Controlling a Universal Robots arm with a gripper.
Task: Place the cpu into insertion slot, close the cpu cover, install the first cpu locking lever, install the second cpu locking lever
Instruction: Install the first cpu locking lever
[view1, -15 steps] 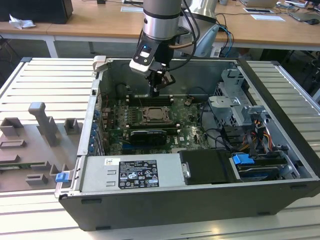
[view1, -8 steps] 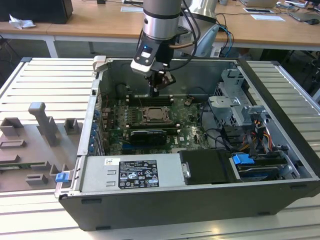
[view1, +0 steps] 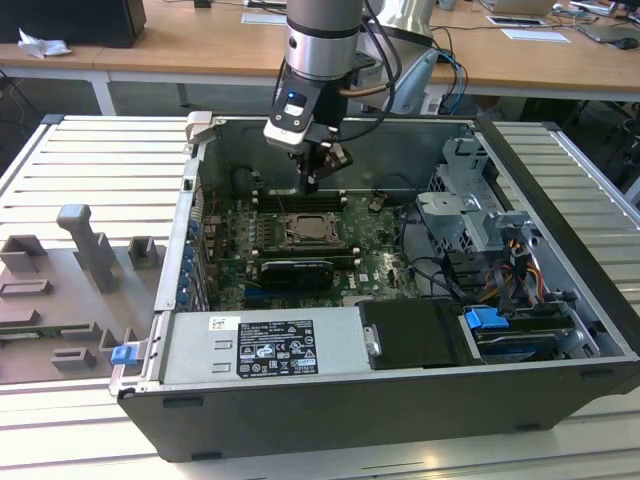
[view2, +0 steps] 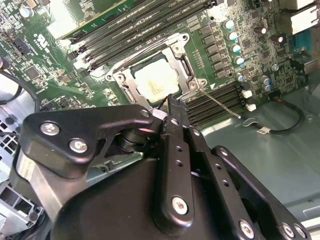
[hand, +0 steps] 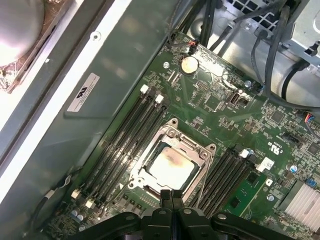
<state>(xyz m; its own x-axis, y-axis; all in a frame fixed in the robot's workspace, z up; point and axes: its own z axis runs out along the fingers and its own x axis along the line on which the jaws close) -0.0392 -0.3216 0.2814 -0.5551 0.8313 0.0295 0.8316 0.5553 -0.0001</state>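
- Over the open computer case (view1: 330, 420) in the exterior view, the gripper (view1: 312, 180) hangs from the arm just above the insertion slot (view1: 304, 233). That socket sits on the green motherboard (view1: 385, 250), toward the case's far wall.
- On to the second wrist view. The cpu (view2: 155, 80) sits in the socket with its pale top up, and the cpu cover (view2: 175, 61) lies down around it like a frame.
- A thin locking lever (view2: 220, 102) juts out from the socket's corner, slanting across the memory slots (view2: 210, 102) beside it.
- The black fingers (view2: 176, 115) are pressed together into one narrow tip, nothing between them. The tip is poised at the cover's near edge — touching or just off it, I cannot tell.
- Now the first wrist view. The same pale chip shows through the cover's square cut-out, with long black memory slots on either side.
- The two fingertips meet in a tight seam just beside the socket's edge — closed and empty.
- A round coin battery (hand: 189, 65) shines further up the board.
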